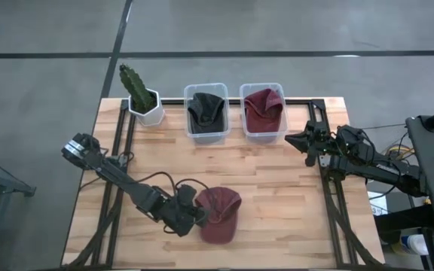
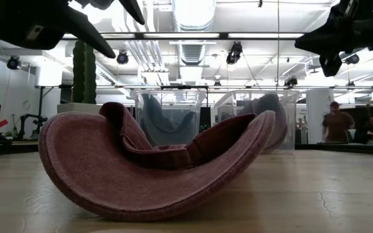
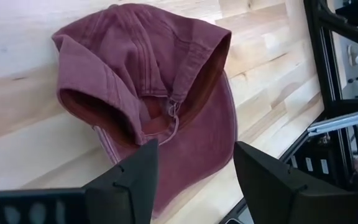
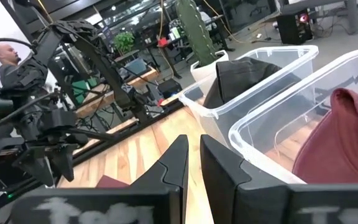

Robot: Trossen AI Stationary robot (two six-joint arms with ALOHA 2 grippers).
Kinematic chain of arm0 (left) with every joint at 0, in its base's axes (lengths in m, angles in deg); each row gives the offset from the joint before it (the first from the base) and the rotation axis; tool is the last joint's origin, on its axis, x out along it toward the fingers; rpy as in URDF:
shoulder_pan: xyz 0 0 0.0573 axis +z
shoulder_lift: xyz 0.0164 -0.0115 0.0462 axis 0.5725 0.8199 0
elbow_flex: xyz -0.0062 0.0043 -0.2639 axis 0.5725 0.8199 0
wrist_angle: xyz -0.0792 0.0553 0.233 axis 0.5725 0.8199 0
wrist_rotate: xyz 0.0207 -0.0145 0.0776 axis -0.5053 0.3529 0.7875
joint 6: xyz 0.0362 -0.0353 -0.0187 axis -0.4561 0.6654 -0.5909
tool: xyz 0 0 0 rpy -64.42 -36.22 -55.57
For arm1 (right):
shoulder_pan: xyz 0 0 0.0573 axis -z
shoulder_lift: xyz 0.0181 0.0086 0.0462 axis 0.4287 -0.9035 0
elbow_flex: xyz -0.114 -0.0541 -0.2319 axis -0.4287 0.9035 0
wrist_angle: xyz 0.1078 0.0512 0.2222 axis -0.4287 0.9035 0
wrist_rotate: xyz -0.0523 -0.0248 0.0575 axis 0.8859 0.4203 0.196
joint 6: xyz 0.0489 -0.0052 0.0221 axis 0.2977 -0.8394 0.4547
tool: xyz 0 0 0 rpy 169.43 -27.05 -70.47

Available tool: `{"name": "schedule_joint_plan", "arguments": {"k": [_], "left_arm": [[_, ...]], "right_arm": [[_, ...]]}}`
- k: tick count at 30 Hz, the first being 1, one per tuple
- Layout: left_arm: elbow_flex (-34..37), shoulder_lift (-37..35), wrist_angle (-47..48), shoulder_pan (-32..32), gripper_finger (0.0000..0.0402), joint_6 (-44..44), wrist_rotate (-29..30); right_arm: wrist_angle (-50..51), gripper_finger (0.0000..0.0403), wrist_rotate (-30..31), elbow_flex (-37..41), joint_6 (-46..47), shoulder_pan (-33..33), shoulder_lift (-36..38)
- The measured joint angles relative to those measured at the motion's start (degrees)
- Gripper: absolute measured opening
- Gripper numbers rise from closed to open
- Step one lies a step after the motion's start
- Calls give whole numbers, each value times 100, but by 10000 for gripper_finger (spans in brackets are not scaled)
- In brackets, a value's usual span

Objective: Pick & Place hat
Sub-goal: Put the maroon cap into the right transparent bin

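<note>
My left gripper (image 1: 191,214) hangs low at about seven o'clock on the table, fingers about half open and holding nothing, just beside the maroon cap (image 1: 221,214). The wrist view has the cap (image 3: 154,93) lying upside down right ahead of my fingertips (image 3: 143,163), strap buckle showing, not yet between them. So the pick isn't made: this cap rests loose on the wooden table (image 1: 277,196), around six o'clock.

Up at twelve o'clock, two clear bins: the left bin (image 1: 206,114) holds a dark cap (image 1: 205,109), the right bin (image 1: 263,113) a maroon one (image 1: 264,107). Those two look placed.

My right gripper (image 1: 308,141) waits at three o'clock, pinched nearly together, empty.

Left to do, I judge: close on this cap, lift, carry it to a bin, probably the maroon one.
</note>
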Motion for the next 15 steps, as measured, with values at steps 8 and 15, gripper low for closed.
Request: {"name": "schedule_joint_plan", "arguments": {"k": [8,15], "left_arm": [[0,25,6,3,200,131,7],[0,15,198,-3,200,135,-124]], "right_arm": [[3,38,1,2,0,0,0],[3,38,1,2,1,0,-1]]}}
